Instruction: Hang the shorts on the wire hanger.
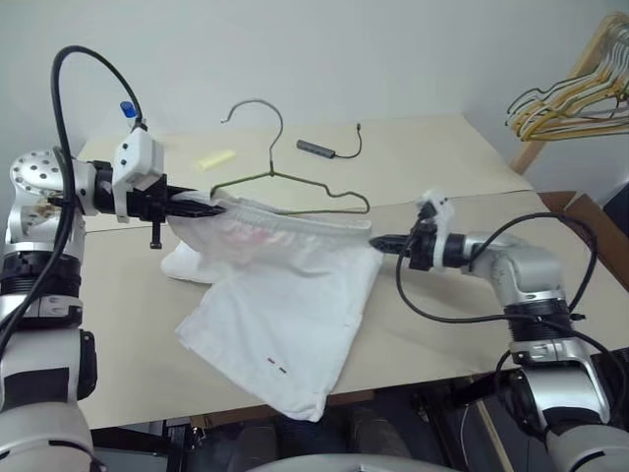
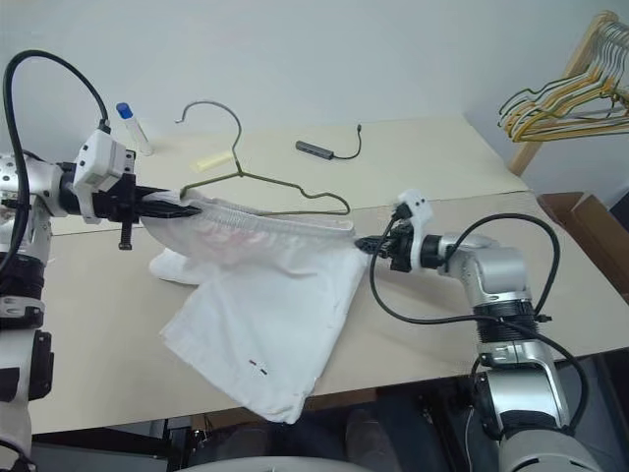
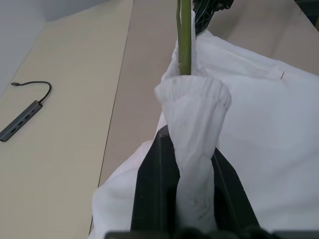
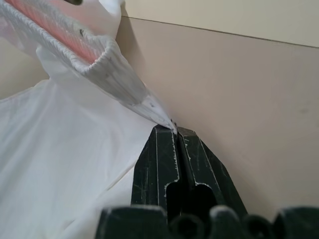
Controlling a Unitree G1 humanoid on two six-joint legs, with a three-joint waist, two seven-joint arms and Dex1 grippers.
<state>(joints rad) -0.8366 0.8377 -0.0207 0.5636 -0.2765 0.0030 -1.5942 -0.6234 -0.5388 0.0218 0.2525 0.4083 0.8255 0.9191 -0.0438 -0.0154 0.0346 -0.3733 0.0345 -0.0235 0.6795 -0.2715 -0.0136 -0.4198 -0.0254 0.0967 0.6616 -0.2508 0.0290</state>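
Left eye view: the shorts [image 1: 285, 315] are stretched by their elastic waistband between the two arms above the table [image 1: 432, 324], with the legs draping down onto the tabletop and one hem hanging over the near edge. The left gripper [image 1: 201, 205] is clenched on one end of the waistband; the left wrist view confirms a bunched roll of white fabric pinched between its jaws. The right gripper [image 1: 381, 244] is clenched on the opposite end, and the right wrist view shows the jaws shut on just the corner tip of the waistband.

The wire hanger [image 1: 295, 187] stands just behind the taut waistband, its hook uppermost. In the left wrist view an olive wire runs straight into the gathered fabric at the left jaws, so that end of the hanger appears to be inside the waistband or gripped with it.

Assessment: the task looks partly done. The garment is lifted and spread and one hanger end seems engaged; the far shoulder of the hanger shows above the cloth, so threading looks unfinished and the shorts do not yet hang from the wire.

Unclear: whether the left jaws hold the wire as well as fabric; how far the wire runs inside the waistband; how secure the right-hand corner grip is. A cabled adapter [image 1: 316, 148] and a yellow slip [image 1: 216, 158] lie farther back on the table.
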